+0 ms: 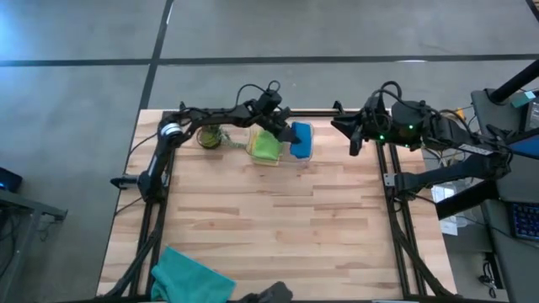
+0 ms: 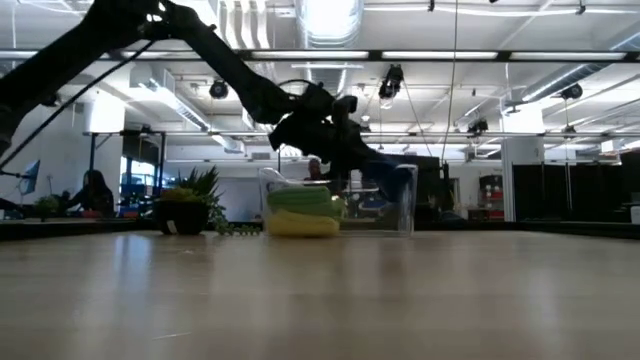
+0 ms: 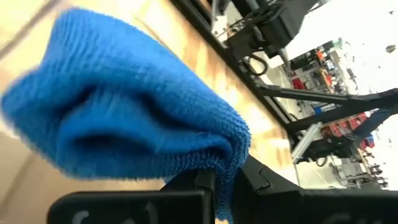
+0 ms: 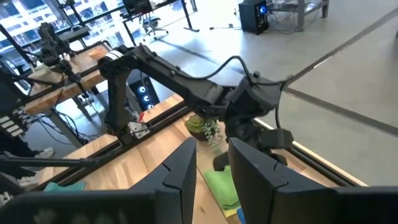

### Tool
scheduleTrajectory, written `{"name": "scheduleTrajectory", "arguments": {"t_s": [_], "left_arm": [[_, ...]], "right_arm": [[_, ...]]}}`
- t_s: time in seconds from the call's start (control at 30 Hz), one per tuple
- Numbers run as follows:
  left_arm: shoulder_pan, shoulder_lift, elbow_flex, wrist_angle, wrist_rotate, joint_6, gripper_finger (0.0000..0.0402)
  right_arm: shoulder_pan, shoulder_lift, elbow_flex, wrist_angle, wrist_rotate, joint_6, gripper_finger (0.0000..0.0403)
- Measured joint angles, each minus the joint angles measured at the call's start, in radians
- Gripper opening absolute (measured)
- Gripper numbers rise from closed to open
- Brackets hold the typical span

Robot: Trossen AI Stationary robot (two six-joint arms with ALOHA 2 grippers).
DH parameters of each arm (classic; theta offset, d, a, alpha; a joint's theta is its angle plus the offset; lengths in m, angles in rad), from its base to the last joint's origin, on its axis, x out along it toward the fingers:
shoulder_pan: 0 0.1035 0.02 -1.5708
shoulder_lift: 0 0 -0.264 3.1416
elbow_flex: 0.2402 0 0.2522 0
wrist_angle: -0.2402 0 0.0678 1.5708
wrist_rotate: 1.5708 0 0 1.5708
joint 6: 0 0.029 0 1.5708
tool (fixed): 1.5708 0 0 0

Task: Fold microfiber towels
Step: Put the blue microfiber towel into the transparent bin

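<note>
A: The left pincer (image 1: pixel 290 132) is seen clamped on the blue towel (image 1: pixel 301 141), at the clear bin (image 1: pixel 310 128) by the tabletop's (image 1: pixel 278 210) far edge. How should this step be done?

B: The towel is probably being placed in the bin, though lifting out cannot be ruled out. The folds should be kept together and the bin's rim cleared. The green towel (image 1: pixel 264 145) and the yellow towel (image 2: pixel 298 224) under it should be left undisturbed.

A: And the rest?

B: The teal towel (image 1: pixel 192 276) lies crumpled at the near edge. The right pincer (image 1: pixel 354 135) is held off to the right, jaws slightly apart, nothing between them.

A: What is hard to read?

B: Whether the blue towel touches the bin floor cannot be told. The teal towel is cut off by the frame, and the plant (image 1: pixel 209 135) is partly covered by the left arm.
</note>
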Motion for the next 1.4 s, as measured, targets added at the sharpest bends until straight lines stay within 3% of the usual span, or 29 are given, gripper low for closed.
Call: {"name": "scheduleTrajectory", "arguments": {"t_s": [0.33, 0.67, 1.23, 1.4], "left_arm": [[-0.019, -0.006, 0.009, -0.042, -0.054, -0.031, 0.0], [-0.073, -0.022, 0.091, -0.379, -0.359, 0.135, 0.0], [-0.128, -0.023, 0.093, -0.335, -0.454, 0.008, 0.0], [-0.151, -0.005, 0.108, -0.346, -0.537, 0.013, 0.0]], "right_arm": [[0.0, -0.023, 0.0, 0.0, 0.0, -0.002, 0.0084], [0.0, -0.022, 0.0, 0.001, 0.0, 0.002, 0.0084], [0.0, -0.021, 0.0, 0.009, 0.0, 0.003, 0.0084], [0.0, -0.021, 0.0, 0.01, 0.0, 0.003, 0.0084]]}}
